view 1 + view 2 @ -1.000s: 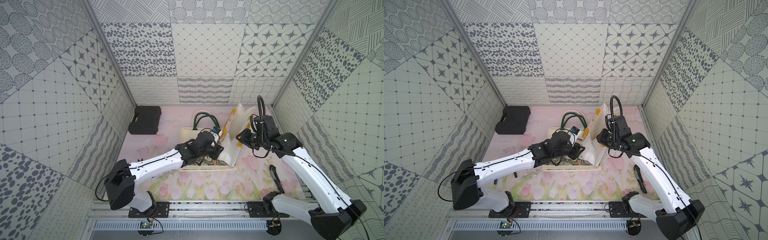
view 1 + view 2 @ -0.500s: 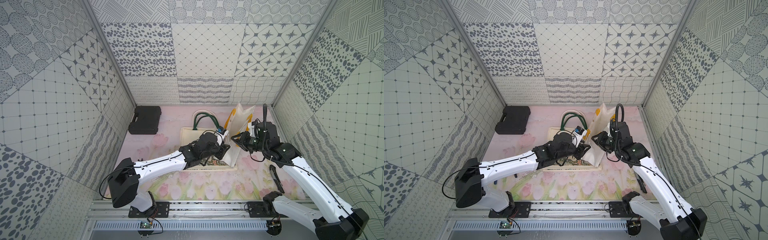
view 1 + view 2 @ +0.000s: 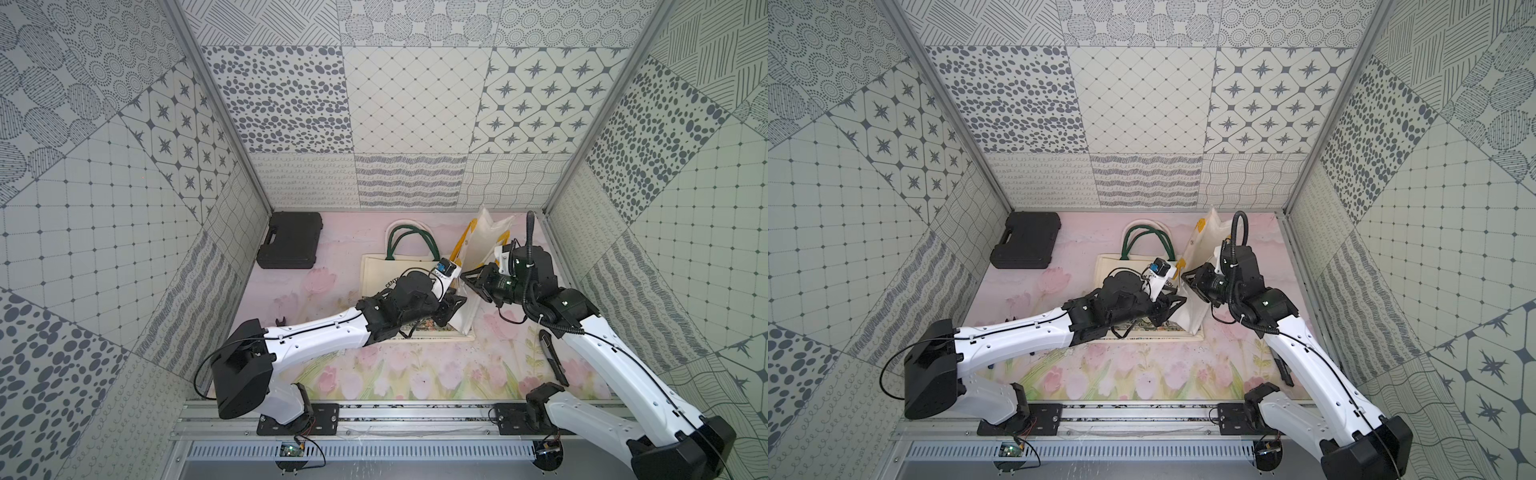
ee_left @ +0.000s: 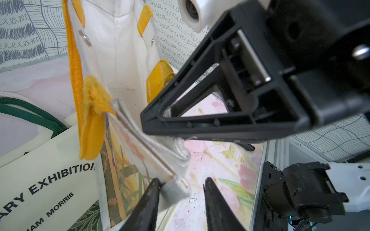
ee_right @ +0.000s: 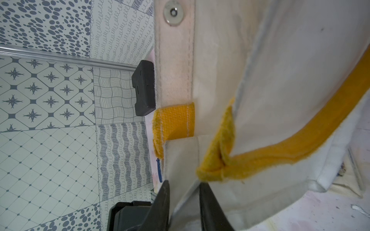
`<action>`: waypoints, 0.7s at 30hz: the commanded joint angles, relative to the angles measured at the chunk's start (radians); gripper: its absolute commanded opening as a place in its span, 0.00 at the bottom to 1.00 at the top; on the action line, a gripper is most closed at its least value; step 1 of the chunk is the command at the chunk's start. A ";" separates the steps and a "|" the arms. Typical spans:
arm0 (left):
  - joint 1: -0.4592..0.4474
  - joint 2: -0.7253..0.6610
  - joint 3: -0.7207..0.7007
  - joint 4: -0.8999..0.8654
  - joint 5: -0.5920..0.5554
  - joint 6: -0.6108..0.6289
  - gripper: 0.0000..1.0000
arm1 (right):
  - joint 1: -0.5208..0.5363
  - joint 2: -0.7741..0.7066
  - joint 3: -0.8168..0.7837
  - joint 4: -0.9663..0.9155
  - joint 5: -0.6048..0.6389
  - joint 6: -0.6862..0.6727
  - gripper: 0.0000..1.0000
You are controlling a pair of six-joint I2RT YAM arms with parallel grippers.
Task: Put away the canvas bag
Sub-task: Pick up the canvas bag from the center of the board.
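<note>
Left gripper [image 4: 181, 180] gapes at the canvas bag [image 4: 124, 50] rim; right gripper [image 5: 184, 183] straddles it, bite unclear. I'd seat the hem deeper.

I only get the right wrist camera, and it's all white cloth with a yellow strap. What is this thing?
Observer: It's a canvas bag with yellow handles, standing up tall, not lying down.
Child: Where's my other gripper?
Observer: The left gripper is at the same bag. Its jaws are apart, and the bag's folded rim rests against one of its fingers.
Child: Is there anything else I can't see?
Observer: Yes, a cream bag with green handles lies flat on the mat, right beside the tall one.
</note>
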 commanded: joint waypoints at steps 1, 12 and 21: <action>-0.009 0.026 0.019 0.077 0.014 0.021 0.39 | 0.002 0.005 -0.007 0.061 -0.043 0.029 0.16; -0.008 -0.014 0.020 0.028 -0.046 0.051 0.38 | 0.002 -0.029 0.007 -0.049 -0.023 -0.046 0.00; -0.009 -0.001 0.079 -0.026 -0.042 0.088 0.38 | 0.014 0.002 0.096 -0.190 -0.066 -0.235 0.00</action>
